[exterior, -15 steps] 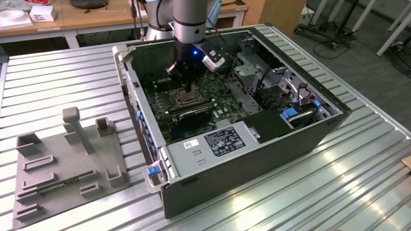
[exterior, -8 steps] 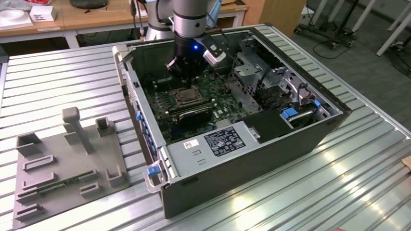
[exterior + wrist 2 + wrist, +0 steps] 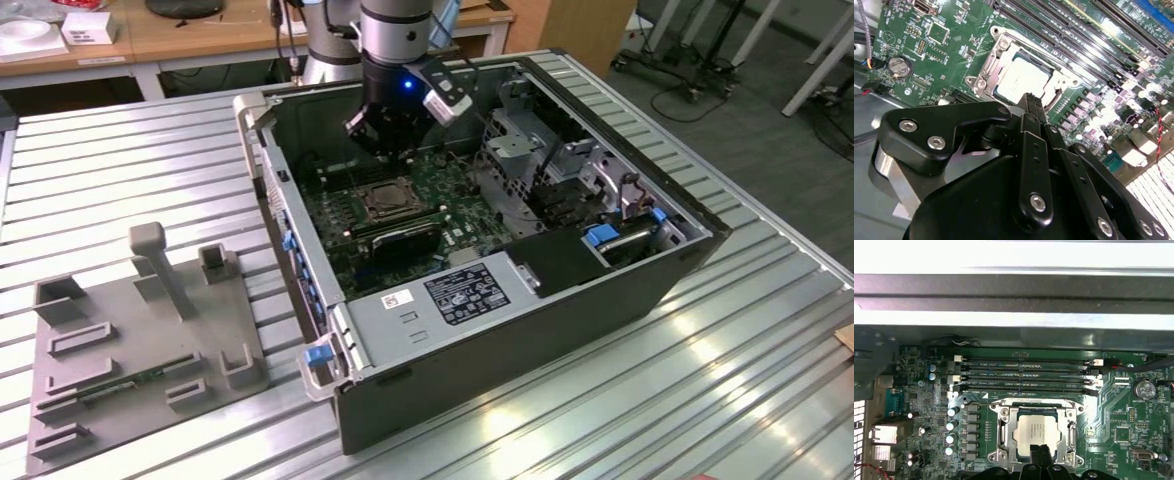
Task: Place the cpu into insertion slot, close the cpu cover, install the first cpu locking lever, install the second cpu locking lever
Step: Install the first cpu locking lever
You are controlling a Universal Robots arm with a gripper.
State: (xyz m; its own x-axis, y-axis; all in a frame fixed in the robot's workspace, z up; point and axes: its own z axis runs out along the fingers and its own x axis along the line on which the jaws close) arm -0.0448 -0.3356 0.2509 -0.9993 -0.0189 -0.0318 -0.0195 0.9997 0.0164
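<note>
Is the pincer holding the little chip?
No. The cpu lies flat inside the cover on the board, not in the pincer.

Bright light comes from above. The metal table [image 3: 747, 330] gives white glare at four o'clock from the case [image 3: 534, 335], dark inside. A blue lamp [image 3: 404, 84] glows on the arm [image 3: 394, 30]. In the first wrist view the case wall [image 3: 1014, 255] is burnt out white and the cpu [image 3: 1036, 432] shines.

My arm [image 3: 394, 40] reaches steeply downward, and my gripper [image 3: 1030, 102] hangs at its end, tips lowest, with both fingers [image 3: 1037, 456] pressed flat against each other.
</note>
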